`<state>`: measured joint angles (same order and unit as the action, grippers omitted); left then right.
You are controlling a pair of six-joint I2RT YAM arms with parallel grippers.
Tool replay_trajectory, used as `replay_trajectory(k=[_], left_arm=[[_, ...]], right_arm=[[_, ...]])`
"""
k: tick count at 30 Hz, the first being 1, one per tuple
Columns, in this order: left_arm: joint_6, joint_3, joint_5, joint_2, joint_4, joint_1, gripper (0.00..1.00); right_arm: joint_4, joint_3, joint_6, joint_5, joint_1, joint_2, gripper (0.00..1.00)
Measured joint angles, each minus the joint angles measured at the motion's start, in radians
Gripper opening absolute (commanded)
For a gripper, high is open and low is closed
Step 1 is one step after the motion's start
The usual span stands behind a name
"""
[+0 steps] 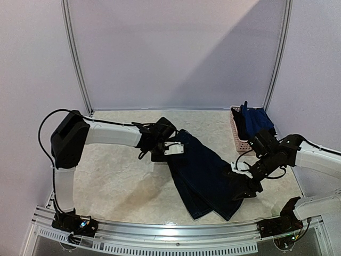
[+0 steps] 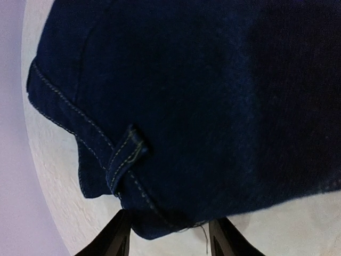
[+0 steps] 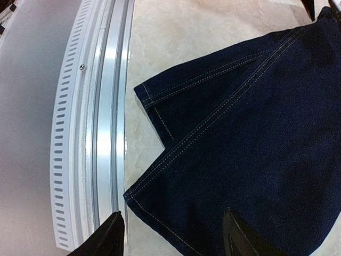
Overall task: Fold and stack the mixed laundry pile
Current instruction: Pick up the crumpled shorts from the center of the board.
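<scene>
A pair of dark navy jeans (image 1: 205, 176) is lying spread out on the pale marbled bench (image 1: 117, 181), near the middle and reaching toward its near edge. The waistband is pointing to the far side and the legs are running down toward the near right, one leg partly overlapping the other. A white plate on the left gripper is showing at the waistband.

The left fingers (image 1: 158, 149) are sitting at the waistband end. In the left wrist view they are standing apart, with the stitched waistband edge lying in the gap between them and a belt loop (image 2: 125, 157) just beyond. The cloth is not filling the gap and is not pinched.

The right fingers (image 1: 246, 188) are hovering at the right side of the legs, close to the hems. In the right wrist view they are spread wide. One tip is sitting over the metal rail (image 3: 106, 106) at the near edge of the bench, and the other is over the denim. A leg hem with pale stitching is lying between them, and nothing is gripped.

A small pink basket (image 1: 236, 140) is standing at the far right of the bench, well apart from the jeans. A blue cloth (image 1: 258, 120) is bulging out of its top, next to something darker that is too small to make out.
</scene>
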<state>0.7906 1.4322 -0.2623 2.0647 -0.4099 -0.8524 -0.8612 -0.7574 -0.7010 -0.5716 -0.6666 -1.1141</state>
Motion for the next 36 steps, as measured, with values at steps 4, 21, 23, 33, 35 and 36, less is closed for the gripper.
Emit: replay_trajectory(k=[4,21,23,33,35,36], left_arm=[[0.071,-0.009,-0.032,0.052,0.055,-0.008,0.25],[0.059,0.035,-0.087,0.063,0.048,-0.011,0.0],[0.043,0.055,-0.087,0.063,0.025,-0.011,0.0],[0.003,0.1,-0.092,0.064,-0.03,-0.011,0.0],[0.0,0.11,-0.095,0.066,-0.037,-0.011,0.0],[0.0,0.116,-0.098,0.066,-0.041,-0.01,0.0]], right_arm=[[0.011,0.003,0.002,0.009,-0.005,0.0,0.61],[0.102,0.011,0.059,0.3,-0.491,-0.286,0.49],[0.126,0.011,0.089,0.354,-0.502,-0.35,0.49],[0.184,0.005,0.181,0.539,-0.506,-0.368,0.39],[0.193,0.005,0.193,0.575,-0.506,-0.377,0.24],[0.198,0.003,0.194,0.587,-0.506,-0.378,0.18]])
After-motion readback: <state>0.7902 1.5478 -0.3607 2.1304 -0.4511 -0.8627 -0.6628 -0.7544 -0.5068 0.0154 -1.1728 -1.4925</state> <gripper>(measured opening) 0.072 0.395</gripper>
